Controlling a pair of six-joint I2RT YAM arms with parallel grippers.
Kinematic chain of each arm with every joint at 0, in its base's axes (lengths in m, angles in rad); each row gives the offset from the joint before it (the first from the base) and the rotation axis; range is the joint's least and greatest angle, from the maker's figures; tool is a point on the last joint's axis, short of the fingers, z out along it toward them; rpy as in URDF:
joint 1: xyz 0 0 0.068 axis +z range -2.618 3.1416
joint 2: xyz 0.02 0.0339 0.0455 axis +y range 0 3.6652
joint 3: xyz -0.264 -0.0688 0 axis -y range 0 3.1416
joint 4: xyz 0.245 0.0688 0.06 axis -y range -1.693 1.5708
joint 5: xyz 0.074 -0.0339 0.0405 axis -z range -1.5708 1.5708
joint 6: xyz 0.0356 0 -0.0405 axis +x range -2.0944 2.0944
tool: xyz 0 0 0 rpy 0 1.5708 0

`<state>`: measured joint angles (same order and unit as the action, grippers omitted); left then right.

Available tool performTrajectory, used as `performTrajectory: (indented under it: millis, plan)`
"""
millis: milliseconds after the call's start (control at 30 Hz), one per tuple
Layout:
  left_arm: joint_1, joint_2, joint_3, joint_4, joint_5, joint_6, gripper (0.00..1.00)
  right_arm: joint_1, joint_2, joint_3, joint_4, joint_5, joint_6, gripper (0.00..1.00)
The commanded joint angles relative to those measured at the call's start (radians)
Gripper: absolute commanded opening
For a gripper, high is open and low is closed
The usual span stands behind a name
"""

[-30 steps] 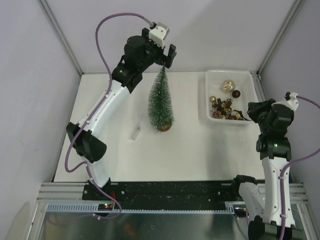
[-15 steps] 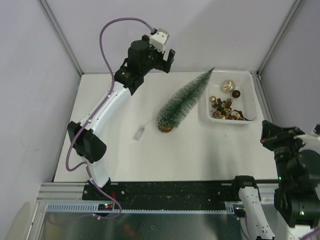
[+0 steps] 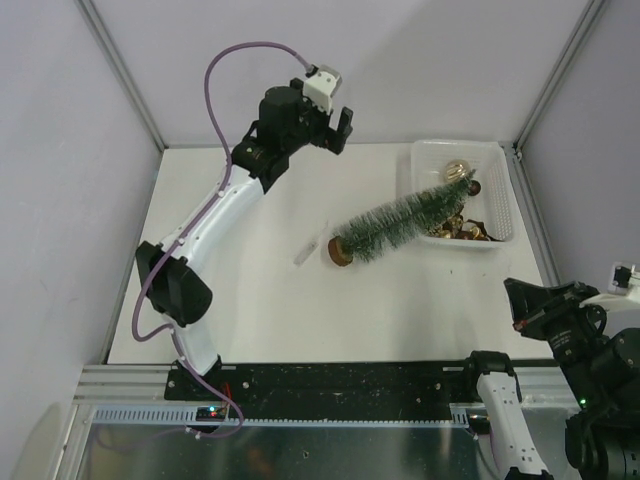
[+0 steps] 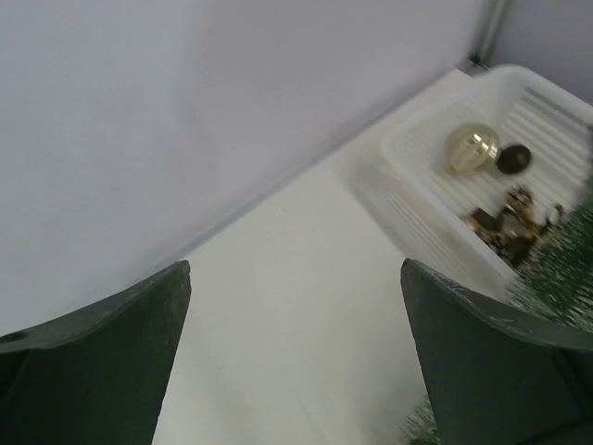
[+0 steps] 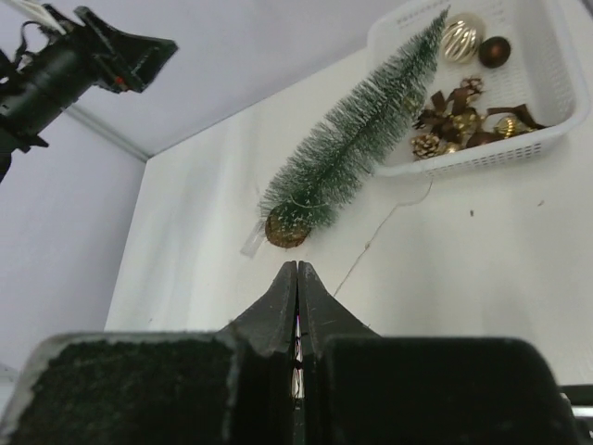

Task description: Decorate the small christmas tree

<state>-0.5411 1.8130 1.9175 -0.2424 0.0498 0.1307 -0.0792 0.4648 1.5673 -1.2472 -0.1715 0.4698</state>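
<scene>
Overhead, small christmas tree leaning on basket, thin strand visible right-wrist only

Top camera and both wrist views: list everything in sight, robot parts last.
tree: one, frosted green with tan base, lying on its side mid-table, top over the basket
basket: one, white, far right of table
gold ball: one, in basket
dark ball: one, brown, beside the gold ball
small trinkets: several, brown and gold, basket's near side
clear scrap: one, left of tree base
table: one, white
left arm: one, white and black, raised at the far edge, jaws open
right arm: one, near right, jaws shut on the thin strand
</scene>
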Motion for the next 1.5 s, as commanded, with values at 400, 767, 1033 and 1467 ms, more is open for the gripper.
performTrajectory:
  millis: [400,767,1033,1467]
  plan:
    - [-0.194,-0.033,-0.149,-0.03,0.235,0.043,1.0,-0.074,0.096,0.031,0.243,-0.56,0.14,0.0]
    - [-0.257,0.208,0.069,-0.045,0.253,0.074,1.0,-0.06,0.036,-0.033,0.428,-0.689,0.21,0.0]
    - [-0.258,0.425,0.294,-0.08,0.378,0.028,1.0,-0.054,0.012,-0.046,0.545,-0.759,0.243,0.0]
    - [-0.244,0.51,0.4,-0.089,0.621,-0.005,0.98,-0.035,0.029,-0.055,0.538,-0.731,0.213,0.0]
